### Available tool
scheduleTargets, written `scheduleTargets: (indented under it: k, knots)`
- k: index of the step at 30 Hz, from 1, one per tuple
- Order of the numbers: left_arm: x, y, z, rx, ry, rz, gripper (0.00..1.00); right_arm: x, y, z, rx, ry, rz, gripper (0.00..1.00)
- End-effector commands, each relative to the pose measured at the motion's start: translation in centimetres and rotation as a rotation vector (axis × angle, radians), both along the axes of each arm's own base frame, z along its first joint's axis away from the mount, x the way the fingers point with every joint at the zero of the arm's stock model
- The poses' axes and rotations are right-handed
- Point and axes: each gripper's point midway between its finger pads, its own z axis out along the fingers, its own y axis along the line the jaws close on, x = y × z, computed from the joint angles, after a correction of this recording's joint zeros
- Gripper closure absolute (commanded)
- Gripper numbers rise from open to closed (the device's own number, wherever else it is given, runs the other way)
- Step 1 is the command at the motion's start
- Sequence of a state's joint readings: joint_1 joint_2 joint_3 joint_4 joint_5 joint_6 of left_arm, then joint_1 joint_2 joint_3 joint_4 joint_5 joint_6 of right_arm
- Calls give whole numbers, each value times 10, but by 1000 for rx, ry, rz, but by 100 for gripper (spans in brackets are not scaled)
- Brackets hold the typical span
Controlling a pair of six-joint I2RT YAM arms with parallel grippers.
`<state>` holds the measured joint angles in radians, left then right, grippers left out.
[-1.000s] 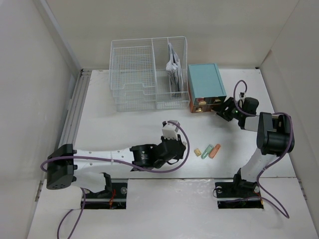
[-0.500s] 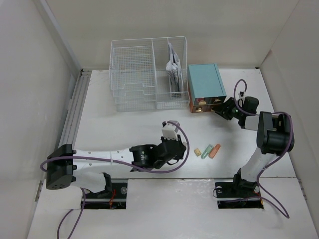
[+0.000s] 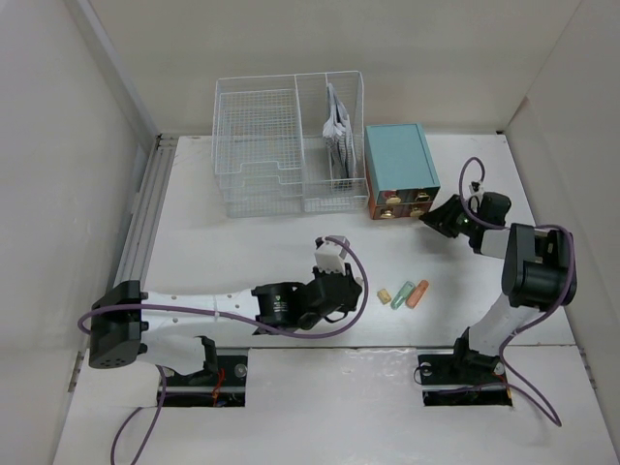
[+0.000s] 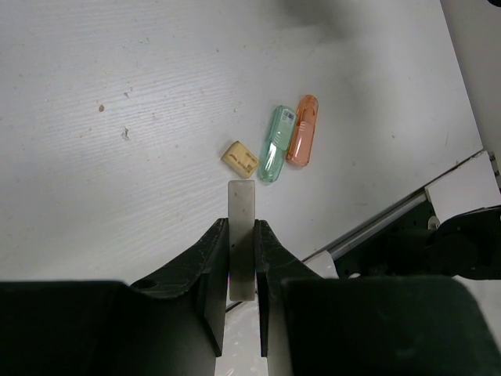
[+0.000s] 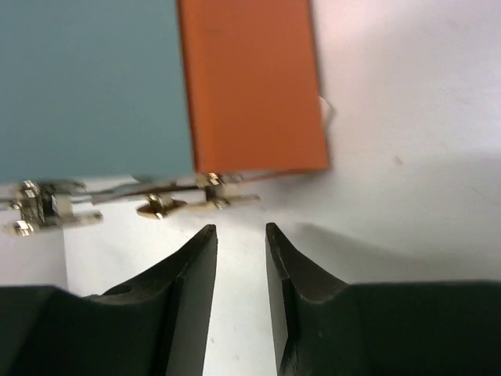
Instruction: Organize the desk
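The white desk (image 3: 242, 242) holds a tan cap (image 3: 384, 294), a green translucent stick (image 3: 401, 294) and an orange one (image 3: 418, 294), side by side. In the left wrist view they are the cap (image 4: 239, 158), the green stick (image 4: 275, 144) and the orange stick (image 4: 302, 141). My left gripper (image 3: 355, 291) (image 4: 241, 227) is shut on a flat white piece (image 4: 242, 204), just left of the cap. My right gripper (image 3: 438, 217) (image 5: 240, 231) is open and empty, just in front of the brass handles (image 5: 160, 205) of the teal drawer box (image 3: 399, 168).
A white wire-mesh rack (image 3: 286, 145) with a cloth in its right compartment stands at the back, next to the drawer box. An orange side (image 5: 250, 86) shows beside the teal top (image 5: 86, 86). Walls close in the desk on both sides.
My right gripper has drawn back a little to the right, away from the drawer box front. My left gripper has shifted only slightly, still holding the white piece.
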<state>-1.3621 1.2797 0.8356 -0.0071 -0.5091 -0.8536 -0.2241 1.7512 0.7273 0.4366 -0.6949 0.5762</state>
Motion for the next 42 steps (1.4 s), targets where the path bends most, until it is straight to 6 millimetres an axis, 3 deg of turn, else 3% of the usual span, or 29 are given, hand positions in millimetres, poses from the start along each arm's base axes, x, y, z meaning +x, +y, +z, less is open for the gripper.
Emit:
scheduleTargets:
  k: [1,5,8,12,16,21,38,42]
  knots:
    - [2,-2,28,-74,-22,17,100,-23,-11,-13,-80,28,24,63]
    - [2,-2,28,-74,-22,17,100,-39,-9,-16,-117,66,65,63]
    - [2,-4,28,-65,-28,13,100,-39,-9,-10,-121,54,64,62]
    - [-1,-7,29,-65,-27,3,100,-26,-6,-2,-81,42,84,45]
    - [-1,-7,29,-65,-27,3,100,-7,-13,-7,-40,43,43,45]
    - [1,-6,29,-64,-32,11,100,9,-8,6,40,-40,27,45]
    - [1,-10,20,-45,-28,11,100,20,7,21,180,-109,24,46]
    - [1,-10,20,-45,-28,11,100,21,11,12,197,-92,28,46]
